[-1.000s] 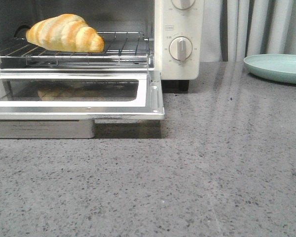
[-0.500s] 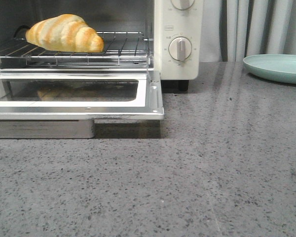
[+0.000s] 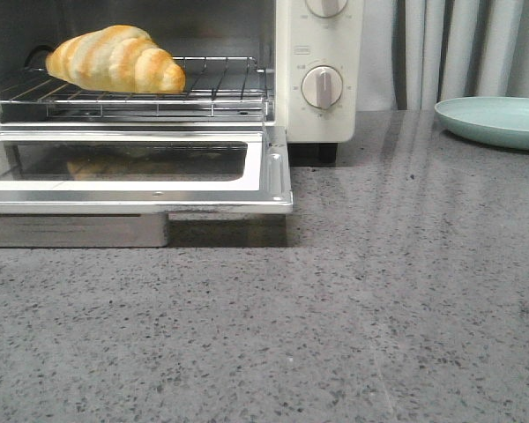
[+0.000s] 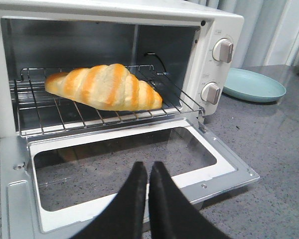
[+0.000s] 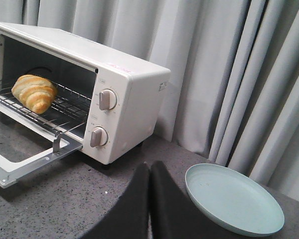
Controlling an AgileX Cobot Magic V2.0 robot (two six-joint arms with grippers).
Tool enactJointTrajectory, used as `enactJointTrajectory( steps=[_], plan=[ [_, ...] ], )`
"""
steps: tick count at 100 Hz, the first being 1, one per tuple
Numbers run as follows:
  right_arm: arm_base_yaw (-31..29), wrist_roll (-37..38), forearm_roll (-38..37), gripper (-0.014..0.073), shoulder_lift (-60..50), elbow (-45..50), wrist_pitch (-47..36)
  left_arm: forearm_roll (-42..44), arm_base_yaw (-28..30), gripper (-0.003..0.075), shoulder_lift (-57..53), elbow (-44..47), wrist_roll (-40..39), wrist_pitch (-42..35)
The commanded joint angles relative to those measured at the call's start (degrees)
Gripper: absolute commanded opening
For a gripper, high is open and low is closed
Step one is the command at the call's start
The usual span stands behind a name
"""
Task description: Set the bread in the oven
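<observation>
Grey speckled stone counter [image 3: 353, 317] holds the cream-white toaster oven [image 4: 209, 30], the stripy golden bread roll [image 4: 104, 87] lies on its wire rack at 10 o'clock, both grippers [image 4: 148, 172] [image 5: 149, 172] are pinched empty, so shut the door gently.

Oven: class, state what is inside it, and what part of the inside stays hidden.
Inside the oven, the bread lies on the wire rack. The floor below the rack is largely hidden.
</observation>
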Motion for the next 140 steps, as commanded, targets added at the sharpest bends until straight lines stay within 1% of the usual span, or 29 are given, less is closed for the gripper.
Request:
enactJointTrajectory(
  steps=[1, 22, 26, 35, 43, 50, 54, 61, 69, 74, 78, 85, 88, 94, 100, 103, 112, 131, 140],
  plan=[
    [-0.29, -0.06, -2.03, -0.0069, 0.72, -1.32, -3.23, -1.63, 0.11, -0.0021, 0.31, -1.5, -0.57, -2.5],
    [-0.29, -0.06, -1.93, -0.0069, 0.72, -1.32, -3.23, -1.21, 0.34, -0.0022, -0.5, -0.78, -0.57, -2.62],
    [-0.29, -0.06, -1.93, -0.0069, 0.72, -1.32, -3.23, 1.21, 0.85, -0.0021, -1.31, -0.48, -0.01, -4.38],
    [-0.29, -0.06, -1.93, -0.0069, 0.72, -1.32, -3.23, 6.61, 2.37, -0.0021, -3.87, 1.15, 0.22, -11.2],
    [-0.29, -0.06, -1.93, -0.0069, 0.72, -1.32, -3.23, 7.61, 3.58, -0.0021, -6.77, 3.31, 0.22, -16.32],
    [-0.29, -0.06, -1.93, -0.0069, 0.72, -1.32, -3.23, 8.08, 4.44, -0.0021, -9.83, 6.03, 0.22, -18.64],
    [-0.29, -0.06, -1.93, -0.0069, 0.72, -1.32, -3.23, 9.8, 4.94, -0.0021, -11.63, 8.17, 0.22, -19.55],
    [-0.29, -0.06, -1.93, -0.0069, 0.72, -1.32, -3.23, 13.08, 5.83, -0.0021, -14.42, 11.2, 0.1, -19.64],
    [-0.29, -0.06, -1.93, -0.0069, 0.72, -1.32, -3.23, 13.2, 6.98, -0.0021, -17.31, 14.14, -0.97, -19.64],
    [-0.29, -0.06, -1.93, -0.0069, 0.72, -1.32, -3.23, 14.04, 7.67, -0.0021, -19.09, 15.46, -3.62, -19.51],
    [-0.29, -0.06, -1.93, -0.0069, 0.72, -1.32, -3.23, 16.51, 8.13, -0.0021, -19.93, 16.11, -7.97, -19.18],
    [-0.29, -0.06, -1.93, -0.0069, 0.72, -1.32, -3.23, 27.77, 8.76, -0.0021, -20.93, 17.12, -20.9, -18.64],
    [-0.29, -0.06, -1.93, -0.0069, 0.72, -1.32, -3.23, 32.71, 8.76, -0.0021, -21.19, 17.39, -28.91, -18.64],
    [-0.29, -0.06, -1.93, -0.0069, 0.72, -1.32, -3.23, 42.5, 8.76, -0.0021, -21.17, 18.36, -40.31, -18.64],
    [-0.29, -0.06, -1.93, -0.0069, 0.72, -1.32, -3.23, 47.14, 8.76, -0.0021, -21.17, 19.33, -48.75, -18.64],
    [-0.29, -0.06, -1.93, -0.0069, 0.72, -1.32, -3.23, 47.97, 8.76, -0.0021, -21.17, 19.7, -49.92, -18.64],
    [-0.29, -0.06, -1.93, -0.0069, 0.72, -1.32, -3.23, 47.98, 8.76, -0.0021, -21.17, 21.33, -49.94, -18.64],
    [-0.29, -0.06, -1.93, -0.0069, 0.72, -1.32, -3.23, 47.98, 8.76, -0.0021, -21.77, 21.33, -49.94, -9.22],
    [-0.29, -0.06, -1.93, -0.0069, 0.72, -1.32, -3.23, 47.98, 8.76, -0.0021, -22.61, 21.33, -49.94, -2.7]
  ],
)
